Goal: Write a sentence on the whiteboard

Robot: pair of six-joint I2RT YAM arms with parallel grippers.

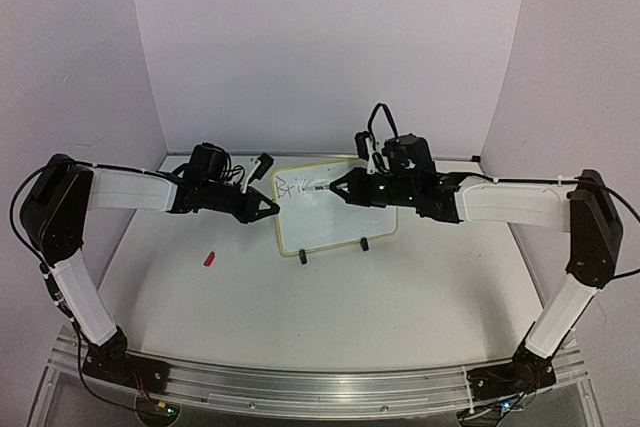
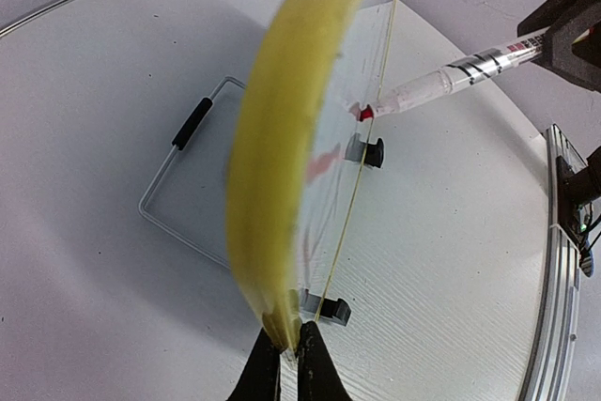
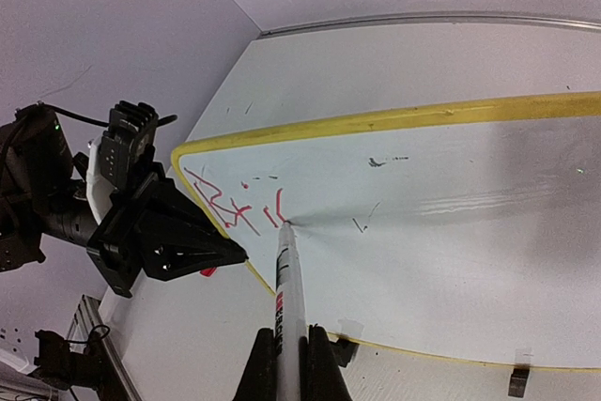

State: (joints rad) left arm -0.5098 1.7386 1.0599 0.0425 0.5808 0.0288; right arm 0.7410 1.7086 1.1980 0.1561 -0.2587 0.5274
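Note:
The whiteboard (image 1: pixel 335 222) stands upright on two black clip feet at mid-table, its rim pale yellow (image 2: pixel 282 138). My left gripper (image 1: pixel 274 207) is shut on the board's left edge (image 2: pixel 291 333). My right gripper (image 1: pixel 336 188) is shut on a white marker (image 3: pixel 286 293) whose red tip touches the board (image 3: pixel 451 223). The sentence (image 3: pixel 235 202) is a few red strokes reading roughly "Bri" at the board's top left, with the tip just right of the last stroke. The marker also shows in the left wrist view (image 2: pixel 451 77).
A small red marker cap (image 1: pixel 209 258) lies on the table left of the board. The board's grey wire stand (image 2: pixel 183 190) lies flat behind it. A clip foot (image 2: pixel 373 150) sits under the board. White walls enclose the table on three sides.

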